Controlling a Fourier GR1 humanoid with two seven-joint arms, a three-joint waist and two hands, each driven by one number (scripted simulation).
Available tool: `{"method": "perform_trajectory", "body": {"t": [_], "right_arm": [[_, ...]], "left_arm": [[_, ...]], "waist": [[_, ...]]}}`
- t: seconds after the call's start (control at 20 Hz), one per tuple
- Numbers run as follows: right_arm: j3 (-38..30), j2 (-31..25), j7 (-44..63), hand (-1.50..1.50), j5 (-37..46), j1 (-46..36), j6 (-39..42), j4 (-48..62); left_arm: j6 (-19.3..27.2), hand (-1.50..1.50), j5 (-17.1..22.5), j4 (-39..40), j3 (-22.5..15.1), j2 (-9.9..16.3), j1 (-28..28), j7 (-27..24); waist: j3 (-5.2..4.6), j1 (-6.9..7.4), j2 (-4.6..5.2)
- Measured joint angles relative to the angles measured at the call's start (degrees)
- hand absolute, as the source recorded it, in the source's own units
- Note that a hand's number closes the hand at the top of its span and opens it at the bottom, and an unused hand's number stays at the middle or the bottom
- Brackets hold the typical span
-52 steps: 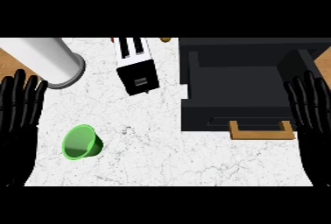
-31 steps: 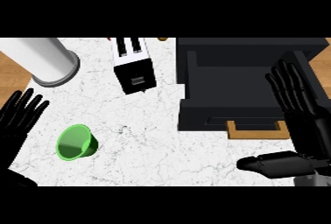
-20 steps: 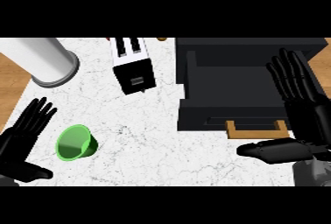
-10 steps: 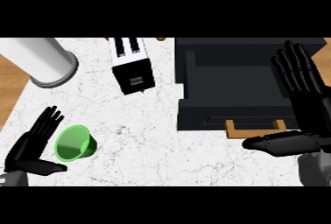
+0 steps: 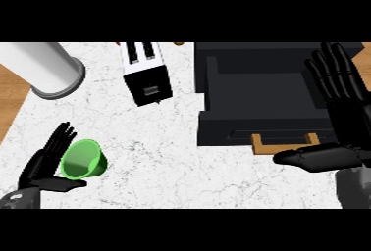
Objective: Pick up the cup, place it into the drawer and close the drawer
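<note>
A green cup [image 5: 83, 159] stands upright on the white marble counter [image 5: 167, 162], low at the left, its mouth facing up. My left hand [image 5: 45, 164] is open just left of the cup, fingers straight and thumb under the cup's rim, close to it. The black drawer [image 5: 261, 98] stands open at the upper right, with a tan handle [image 5: 284, 145] on its front. My right hand [image 5: 344, 105] is open over the drawer's right side, fingers pointing up, thumb stretched left below the handle.
A black-and-white toaster [image 5: 147, 73] stands at the top centre. A large grey cylinder [image 5: 45, 66] lies at the upper left. Wooden floor shows past the counter's left edge [image 5: 9, 115].
My left hand has come in from the left edge and closed up to the cup. My right hand has risen over the drawer's right side, its thumb now below the handle.
</note>
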Motion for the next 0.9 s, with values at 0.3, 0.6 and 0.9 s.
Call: {"method": "perform_trajectory", "body": {"t": [0.3,0.6,0.9], "right_arm": [[-0.3,-0.4,0.8,-1.5,-0.6,-0.8,0.4,0.1],[-1.2,-0.9,0.2,-1.5,-1.6,-0.5,1.4,0.9],[-1.9,-1.5,0.9,-1.5,-2.0,-1.3,1.4,0.9]], "left_arm": [[2.3,-1.5,-1.8,4.6,-1.1,-1.4,-0.4,-5.1],[3.5,-1.5,-2.5,7.9,-1.4,-2.5,-3.2,-6.9],[4.0,-1.5,-3.3,9.2,-2.1,-3.5,-4.6,-8.2]], "waist": [[-0.08,-0.3,0.13],[-0.11,-0.59,0.26],[-0.12,-0.7,0.25]]}}
